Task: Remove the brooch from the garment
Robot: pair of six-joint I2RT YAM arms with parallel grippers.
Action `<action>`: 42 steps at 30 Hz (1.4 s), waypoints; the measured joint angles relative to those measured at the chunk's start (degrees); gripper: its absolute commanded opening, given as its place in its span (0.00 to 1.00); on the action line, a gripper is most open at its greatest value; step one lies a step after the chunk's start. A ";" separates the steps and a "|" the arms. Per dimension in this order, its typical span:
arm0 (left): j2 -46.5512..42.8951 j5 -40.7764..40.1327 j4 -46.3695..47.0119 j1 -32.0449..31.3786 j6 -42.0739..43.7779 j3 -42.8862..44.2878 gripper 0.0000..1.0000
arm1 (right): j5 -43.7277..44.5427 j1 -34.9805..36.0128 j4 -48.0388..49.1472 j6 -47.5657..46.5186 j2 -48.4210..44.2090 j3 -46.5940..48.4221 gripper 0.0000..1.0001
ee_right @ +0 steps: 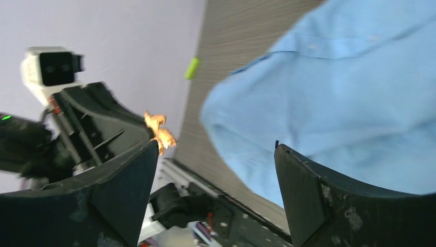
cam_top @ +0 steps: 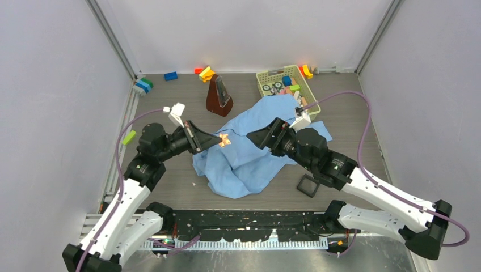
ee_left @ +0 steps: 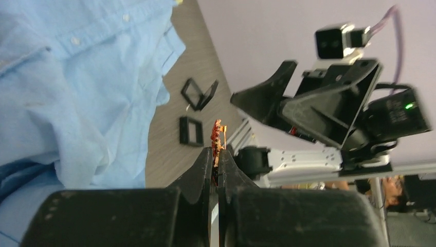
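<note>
The garment (cam_top: 255,153) is a crumpled light-blue shirt in the middle of the table, also filling the left of the left wrist view (ee_left: 77,77) and the right of the right wrist view (ee_right: 334,92). My left gripper (cam_top: 220,140) hovers over its left edge, shut on the brooch (cam_top: 226,140), a small glittering orange-red piece. The brooch (ee_left: 218,135) sticks out past the closed fingertips (ee_left: 208,157) with no cloth touching it. My right gripper (cam_top: 253,137) faces it from the right, above the shirt. It stands open (ee_right: 216,146) with nothing between its fingers, and the brooch (ee_right: 160,133) shows beyond its left finger.
A brown pyramid-shaped metronome (cam_top: 219,96) stands behind the shirt. A yellow-green basket (cam_top: 260,76) of small items sits at the back right. Coloured blocks (cam_top: 206,73) lie along the back wall. Black square frames (cam_top: 309,185) lie near the right arm. A green piece (cam_top: 129,137) rests at the left edge.
</note>
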 measured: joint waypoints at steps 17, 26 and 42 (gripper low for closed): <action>27.82 -22.08 -1.31 -15.06 13.16 -5.35 0.00 | 16.09 -11.65 -47.41 3.45 -2.23 1.27 0.99; 35.56 -24.81 3.45 9.27 16.41 -5.55 0.00 | 17.57 -25.51 -54.86 4.83 -4.44 -1.70 0.92; 22.80 -23.96 17.07 -15.04 36.68 -5.38 0.00 | 10.62 -48.92 -44.61 -2.89 8.85 -2.19 0.69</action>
